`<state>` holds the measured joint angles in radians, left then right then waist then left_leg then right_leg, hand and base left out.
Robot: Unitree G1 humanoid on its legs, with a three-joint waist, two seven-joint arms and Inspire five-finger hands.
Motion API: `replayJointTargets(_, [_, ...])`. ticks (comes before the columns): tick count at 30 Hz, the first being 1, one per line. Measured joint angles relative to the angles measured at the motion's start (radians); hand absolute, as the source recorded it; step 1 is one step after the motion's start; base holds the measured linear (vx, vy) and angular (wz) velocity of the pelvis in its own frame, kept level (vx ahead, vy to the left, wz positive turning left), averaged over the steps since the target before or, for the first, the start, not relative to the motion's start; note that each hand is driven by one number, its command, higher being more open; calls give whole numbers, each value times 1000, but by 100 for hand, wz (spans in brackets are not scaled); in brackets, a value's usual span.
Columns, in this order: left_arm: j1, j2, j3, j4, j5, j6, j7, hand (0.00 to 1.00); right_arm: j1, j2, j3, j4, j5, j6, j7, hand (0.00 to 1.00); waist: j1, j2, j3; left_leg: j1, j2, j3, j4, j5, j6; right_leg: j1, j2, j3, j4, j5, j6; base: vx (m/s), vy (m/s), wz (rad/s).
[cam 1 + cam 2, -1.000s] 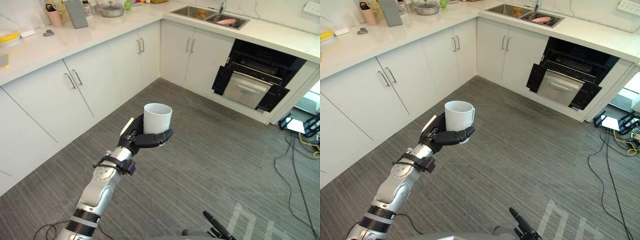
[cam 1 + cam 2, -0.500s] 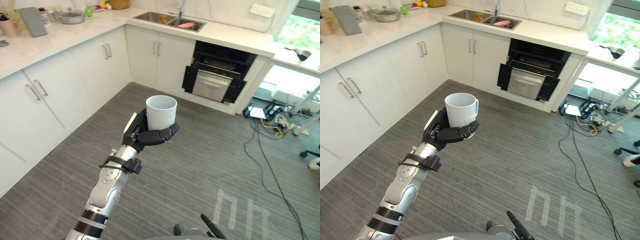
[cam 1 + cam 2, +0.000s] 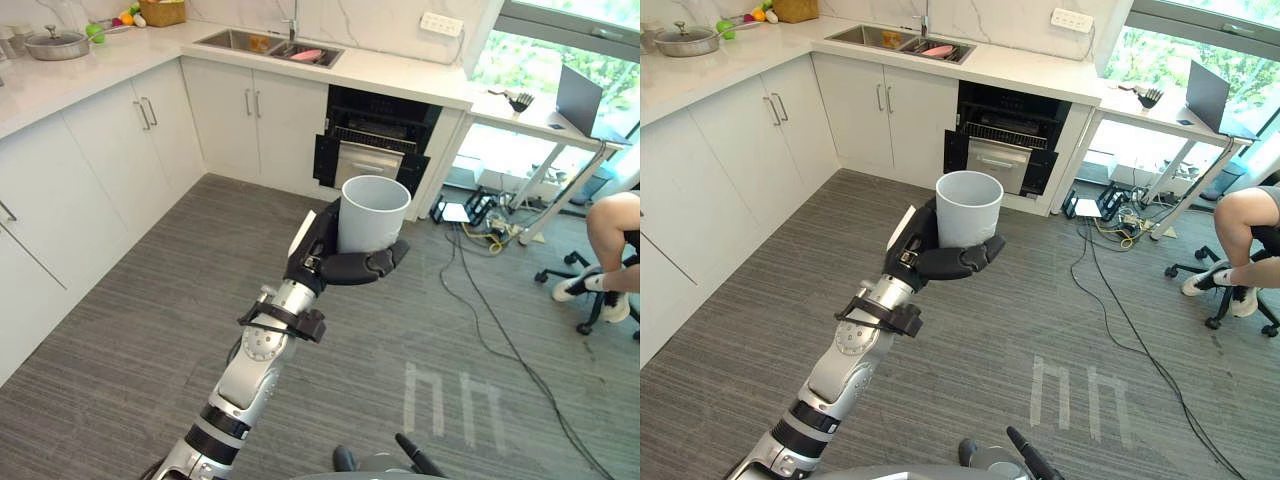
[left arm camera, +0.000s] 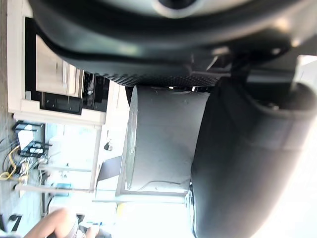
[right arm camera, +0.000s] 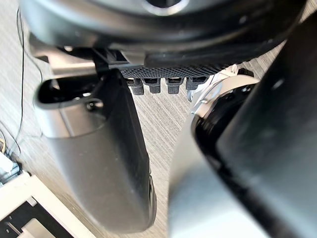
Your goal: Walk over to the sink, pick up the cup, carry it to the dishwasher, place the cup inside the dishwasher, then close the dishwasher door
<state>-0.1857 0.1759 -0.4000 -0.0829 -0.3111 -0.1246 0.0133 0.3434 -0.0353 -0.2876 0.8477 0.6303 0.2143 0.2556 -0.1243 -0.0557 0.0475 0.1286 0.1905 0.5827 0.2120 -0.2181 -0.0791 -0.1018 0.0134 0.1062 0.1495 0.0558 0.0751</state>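
Room: kitchen with white cabinet doors, a grey wood-grain floor (image 3: 130,330) and a white marble surface (image 3: 390,70) running along 2 walls.
Sink: steel sink (image 3: 262,42) set into the surface at the far wall, with a pink item (image 3: 305,55) lying in it.
Dishwasher: black built-in dishwasher (image 3: 375,150) with a silver front panel, standing open under the surface just right of the sink cabinets.
Cup: plain white cylindrical cup (image 3: 372,212), upright with its mouth up, held above the floor, well apart from both dishwasher and sink.
Left robot hand: dark left robot hand (image 3: 335,262) raised in front, its fingers (image 3: 372,265) curled round the cup's lower part; the wrist view shows the cup's wall lying against the palm.
Right robot hand: dark right robot hand (image 3: 1025,452) low at the bottom edge of the head views; it is open.
Left end of the surface: lidded steel pot (image 3: 58,42) and a woven basket (image 3: 163,11).
Window side: an open laptop (image 3: 578,100) on a second surface, and a person (image 3: 612,222) seated at the right edge.
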Motion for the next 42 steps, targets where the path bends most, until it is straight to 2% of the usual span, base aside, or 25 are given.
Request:
replayJointTargets(2, [0, 3, 4, 0, 8, 0, 18, 0, 3, -1, 0, 0, -15, -1, 8, 100, 8, 0, -2, -8, -2, -23, -2, 3, 2, 1, -7, -27, 4, -1, -1, 11, -8, 36])
replayJointTargets(6, [0, 5, 14, 0, 19, -2, 35, 0, 13, -5, 1, 0, -26, -1, 9, 100, 27, 4, -18, -14, -37, -62, -54, 34, 12, 1, -36, -67, 2, -13, -6, 14, 7, 32])
replayJointTargets(7, [52, 39, 50, 51, 98, -14, 53, 0, -9, -64, 38, 72, 5, -14, 3, 100, 26, 34, -67, 9, -122, -112, -209, 128, 34, 2, -88, -53, -26, -20, -4, 5, 2, 8])
replayJointTargets(13, [52, 37, 49, 51, 94, -13, 53, 0, -10, -64, 38, 78, 6, -19, 3, 100, 27, 34, -67, 11, -124, -113, -209, 128, 35, 3, -90, -56, -25, -20, -4, 0, 0, 0])
replayJointTargets(16, [52, 25, 47, 51, 31, 25, 54, 0, -8, -53, 37, 101, 16, -46, 3, 100, 26, 34, -63, 30, -123, -117, -202, 128, 36, 5, -93, -73, 13, -24, -1, -2, -1, 3])
replayJointTargets(20, [64, -28, 47, 51, -78, 92, 54, 0, 7, -35, 29, 128, 54, -92, 2, 100, 26, 38, -38, 53, -124, -128, -146, 84, 44, 6, -119, -140, 125, -76, -13, -48, -2, 9])
replayJointTargets(22, [95, -48, 48, 46, -152, 137, 56, 0, 15, -25, 17, 166, 85, -112, 4, 100, 26, 33, -31, 55, -125, -124, -67, 28, 46, -8, -154, -209, 231, -159, -41, -24, -36, -9])
replayJointTargets(24, [107, -49, 48, 46, -198, 177, 60, 0, 14, -21, 5, 186, 97, -132, 0, 100, 22, 34, -30, 47, -121, -118, -8, -11, 37, -22, -173, -228, 294, -218, -43, 23, -59, -10])
replayJointTargets(25, [119, -50, 47, 47, -222, 202, 68, 0, 14, -21, -5, 188, 96, -138, -8, 100, 13, 42, -33, 33, -108, -119, 41, -41, 26, -35, -172, -229, 339, -252, -43, 108, -124, -3])
replayJointTargets(27, [147, -54, 46, 47, -234, 213, 76, 0, 15, -29, -17, 199, 94, -144, -37, 100, -2, 65, -44, 21, -74, -118, 97, -80, -9, -41, -159, -242, 380, -294, -47, 170, -151, -3])
replayJointTargets(28, [176, -64, 46, 46, -249, 214, 84, 0, 26, -41, -15, 205, 93, -146, -56, 100, -2, 81, -63, 21, -36, -111, 150, -106, -86, -33, -136, -260, 374, -330, -51, 203, -105, -3])
replayJointTargets(29, [172, -71, 45, 43, -255, 214, 96, 0, 23, -44, -14, 209, 93, -155, -69, 100, -1, 98, -54, -42, 22, -147, 353, -114, -110, -30, -118, -270, 377, -348, -64, 264, -107, -9])
replayJointTargets(30, [173, -78, 46, 43, -260, 214, 103, 0, 21, -49, -13, 210, 92, -161, -81, 100, 2, 111, -47, -95, 59, -177, 477, -84, -101, -23, -100, -272, 379, -357, -70, 301, -131, -15])
replayJointTargets(31, [175, -92, 50, 40, -261, 213, 113, 0, 18, -66, -15, 198, 86, -163, -93, 100, 11, 139, -27, -187, 127, -234, 675, 1, -73, 9, -62, -271, 364, -367, -86, 369, -130, -26])
replayJointTargets(32, [177, -105, 57, 40, -261, 213, 115, 0, 18, -75, -19, 194, 70, -167, -103, 100, 16, 155, -12, -276, 175, -301, 841, 136, -65, 43, -32, -258, 347, -376, -109, 346, -94, -29])
replayJointTargets(33, [181, -107, 61, 40, -261, 213, 115, 0, 16, -80, -19, 194, 58, -170, -109, 100, 22, 159, -9, -307, 179, -332, 902, 208, -73, 62, -25, -252, 342, -384, -114, 373, -14, -37])
replayJointTargets(34, [183, -107, 70, 40, -260, 212, 114, 0, 9, -87, -15, 197, 30, -183, -115, 100, 29, 152, 0, -347, 158, -337, 960, 140, -46, 95, -33, -229, 332, -398, -118, 373, 5, -55])
replayJointTargets(35, [183, -103, 85, 40, -260, 212, 114, 0, -8, -104, -10, 196, 8, -190, -116, 100, 31, 144, 9, -367, 140, -289, 937, 54, -2, 135, -45, -201, 306, -390, -100, 387, 9, -65])
replayJointTargets(36, [183, -98, 94, 40, -260, 212, 115, 0, -22, -112, -4, 196, 1, -192, -116, 100, 33, 141, 12, -373, 142, -247, 900, 23, 12, 154, -48, -182, 286, -387, -95, 404, 38, -77])
replayJointTargets(37, [183, -85, 113, 39, -260, 206, 117, 0, -43, -117, 14, 178, -12, -203, -117, 100, 34, 127, 21, -373, 140, -164, 772, -12, 40, 186, -63, -156, 253, -384, -90, 342, 49, -60])
replayJointTargets(38, [182, -81, 119, 39, -260, 201, 117, 0, -51, -117, 22, 165, -22, -209, -116, 100, 32, 121, 25, -373, 133, -132, 684, -15, 45, 201, -71, -154, 243, -383, -88, 485, 112, -51])
replayJointTargets(39, [178, -81, 120, 38, -260, 189, 117, 0, -66, -116, 23, 154, -35, -228, -113, 100, 28, 113, 28, -375, 87, -114, 439, 3, 33, 220, -89, -159, 220, -382, -73, 446, 156, -29])
replayJointTargets(40, [175, -84, 118, 37, -260, 178, 117, 0, -84, -122, 22, 153, -37, -244, -111, 100, 30, 121, 27, -363, 28, -148, 139, 121, 29, 232, -95, -165, 206, -384, -46, 454, 183, -30])
replayJointTargets(41, [175, -82, 119, 38, -259, 173, 118, 0, -95, -125, 22, 156, -40, -249, -111, 100, 34, 122, 29, -344, 6, -179, 59, 252, 30, 243, -96, -161, 197, -384, -33, 383, 187, -24])
replayJointTargets(42, [174, -67, 121, 41, -258, 170, 118, 0, -107, -106, 23, 161, -41, -259, -113, 100, 30, 107, 23, -318, -22, -195, 27, 344, 92, 280, -104, -167, 163, -382, -19, 387, 168, 11])
